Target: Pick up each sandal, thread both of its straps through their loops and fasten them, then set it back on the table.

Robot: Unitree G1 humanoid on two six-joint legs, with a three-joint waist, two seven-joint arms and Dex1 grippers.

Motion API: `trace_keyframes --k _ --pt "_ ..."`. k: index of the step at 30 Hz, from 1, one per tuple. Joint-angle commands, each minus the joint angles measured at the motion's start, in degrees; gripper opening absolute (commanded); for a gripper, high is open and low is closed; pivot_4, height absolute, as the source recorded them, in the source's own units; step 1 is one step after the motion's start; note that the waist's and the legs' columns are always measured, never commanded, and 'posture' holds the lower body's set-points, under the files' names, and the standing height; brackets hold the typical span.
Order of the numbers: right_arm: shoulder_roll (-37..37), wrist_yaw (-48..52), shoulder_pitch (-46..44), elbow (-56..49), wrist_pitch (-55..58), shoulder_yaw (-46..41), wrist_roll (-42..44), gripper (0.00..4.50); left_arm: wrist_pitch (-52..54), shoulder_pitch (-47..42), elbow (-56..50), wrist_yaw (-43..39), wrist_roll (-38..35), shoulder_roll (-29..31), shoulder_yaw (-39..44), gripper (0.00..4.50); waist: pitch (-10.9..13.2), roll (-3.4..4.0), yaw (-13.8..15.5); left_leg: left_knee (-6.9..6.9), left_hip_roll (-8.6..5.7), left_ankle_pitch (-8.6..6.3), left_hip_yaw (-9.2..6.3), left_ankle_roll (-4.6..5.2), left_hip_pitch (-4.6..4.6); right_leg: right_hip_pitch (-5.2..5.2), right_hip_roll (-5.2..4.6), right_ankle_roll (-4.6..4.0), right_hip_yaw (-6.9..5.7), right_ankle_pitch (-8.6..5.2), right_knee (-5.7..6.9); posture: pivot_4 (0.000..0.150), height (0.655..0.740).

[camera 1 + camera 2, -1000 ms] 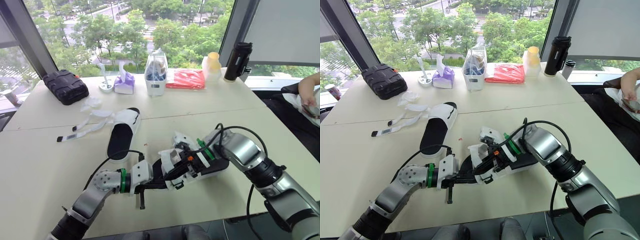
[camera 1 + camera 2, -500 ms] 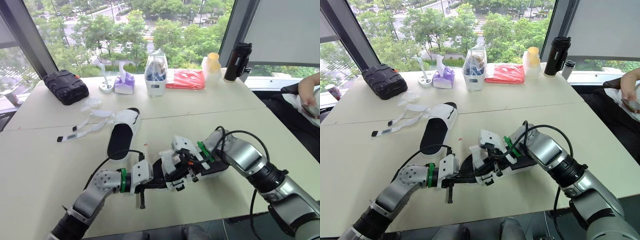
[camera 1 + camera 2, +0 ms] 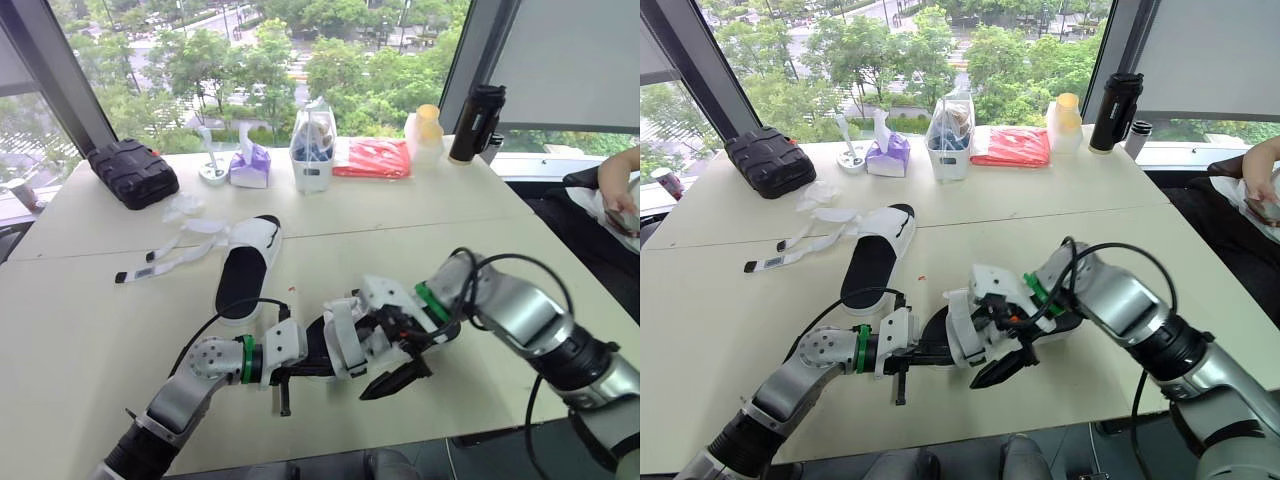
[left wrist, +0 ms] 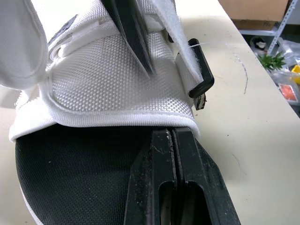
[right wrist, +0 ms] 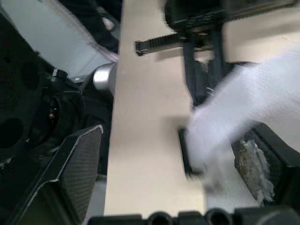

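My left pincer (image 4: 171,135) is clamped shut on the black footbed at one end of the sandal (image 3: 343,342). The sandal is at the near part of the bench (image 3: 90,330), its long axis running across me, the held end toward my left. My right pincer (image 3: 393,378) is spread open beside the white strap (image 5: 234,101). The other sandal (image 3: 243,268) lies farther off, pointing away from me, straps loose.

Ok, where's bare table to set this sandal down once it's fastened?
Free: table right of the second sandal, beyond the held sandal; also left front, nearer than the loose straps. Crowded: window edge, black case to flask.
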Motion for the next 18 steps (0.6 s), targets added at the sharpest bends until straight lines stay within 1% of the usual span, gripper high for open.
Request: trace_keyframes --k 1,5,10,12,14,16,18 --pt "-1.9 -0.1 -1.8 -2.5 2.1 -4.5 2.7 4.47 1.7 1.1 3.5 0.0 2.9 0.3 -2.2 0.0 0.0 0.0 0.0 0.0 0.0 0.0 0.0 0.0 0.0 0.0 0.0 -0.03 0.0 -0.02 -0.01 0.15 0.74" --pt "-8.1 -0.3 1.1 -7.0 5.8 -10.8 6.4 4.47 1.4 1.1 3.9 -0.2 2.9 0.2 -2.1 0.0 0.0 0.01 0.2 -0.01 0.01 0.0 -0.01 0.0 -0.05 -0.02 0.0 -0.11 -0.02 -0.08 -0.03 0.15 0.74" --pt "-11.9 -2.9 7.0 -10.8 12.2 -17.3 12.7 4.47 1.1 1.5 3.9 -0.2 2.8 0.1 -1.9 0.0 0.0 -0.01 0.1 -0.01 0.02 -0.03 0.03 0.05 -0.06 -0.01 -0.01 -0.09 -0.02 -0.07 -0.1 0.15 0.74" --pt "-12.8 -4.6 10.7 -11.5 14.8 -20.4 15.2 4.47 1.1 1.7 3.9 -0.2 2.7 0.0 -1.8 0.0 0.1 -0.03 0.2 -0.01 0.04 -0.03 0.02 0.05 -0.07 -0.01 -0.01 -0.11 -0.02 -0.09 -0.1 0.15 0.74" --pt "-13.3 -6.6 15.7 -12.0 15.2 -22.1 15.8 4.47 1.0 1.8 3.9 -0.3 2.8 0.0 -1.8 0.0 0.1 -0.04 0.3 -0.01 0.04 -0.03 0.04 0.05 -0.06 0.0 -0.01 -0.1 -0.02 -0.09 -0.1 0.15 0.74" --pt "-12.9 -8.6 18.9 -12.1 15.7 -23.0 16.6 4.47 0.9 1.9 3.9 -0.3 2.8 0.0 -1.8 0.0 0.1 -0.05 0.2 -0.01 0.05 -0.04 0.05 0.06 -0.06 0.0 -0.01 -0.08 -0.02 -0.1 -0.11 0.15 0.74" --pt "-11.8 -11.2 22.9 -12.0 14.3 -22.1 15.7 4.47 0.8 1.9 3.8 -0.5 2.9 0.1 -1.9 0.0 0.1 -0.06 0.2 -0.01 0.05 -0.04 0.08 0.06 -0.05 0.0 -0.01 -0.07 -0.01 -0.1 -0.1 0.15 0.74"
